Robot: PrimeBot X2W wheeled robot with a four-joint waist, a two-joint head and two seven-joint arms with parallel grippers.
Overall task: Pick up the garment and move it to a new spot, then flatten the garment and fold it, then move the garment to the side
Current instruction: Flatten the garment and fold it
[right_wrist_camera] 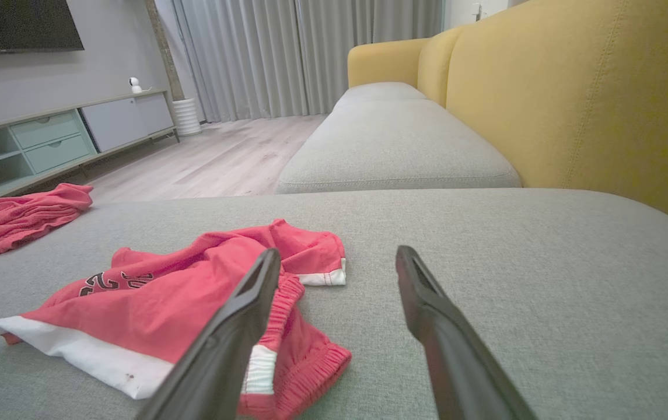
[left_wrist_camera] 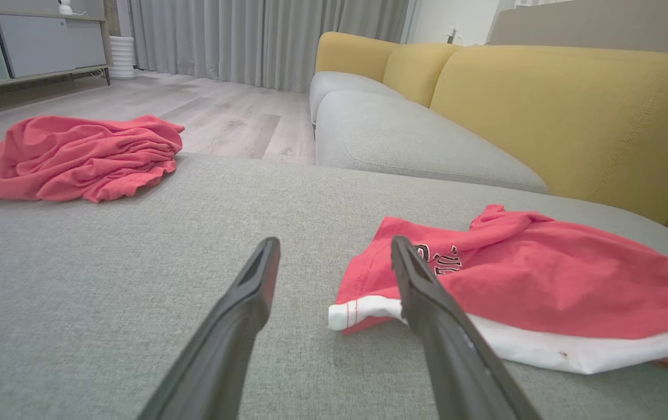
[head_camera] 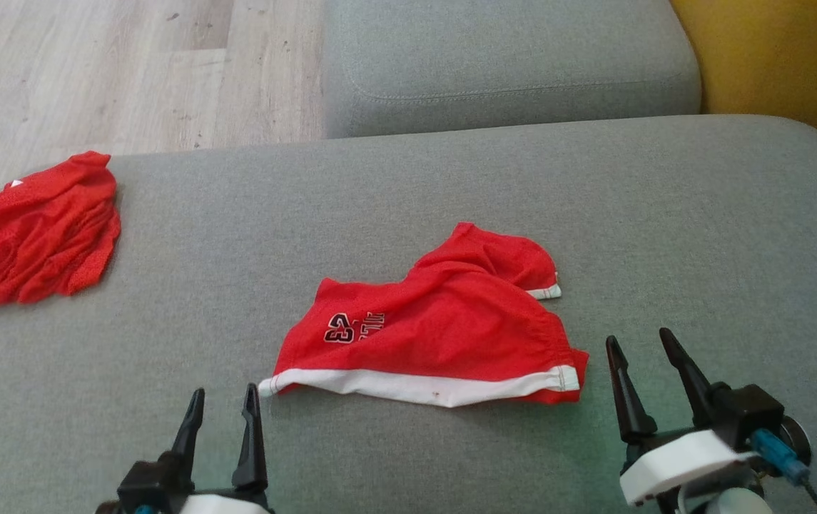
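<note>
Dark, tapered fingers of the left gripper (head_camera: pixel 224 391) and right gripper (head_camera: pixel 638 337) stand spread wide and hold nothing. Between them lies the garment (head_camera: pixel 437 328): red mesh-like shorts with a white hem band and dark printed numerals, rumpled mid-cushion on the grey woven sofa seat (head_camera: pixel 665 200). A second red heap (head_camera: pixel 33 228) sits well apart, far left. Wrist views add a mustard backrest (left_wrist_camera: pixel 573 116), grey curtains (right_wrist_camera: pixel 287 52) and a pale cabinet (right_wrist_camera: pixel 48 134). The right wrist view shows the gathered elastic waistband (right_wrist_camera: pixel 310 361).
</note>
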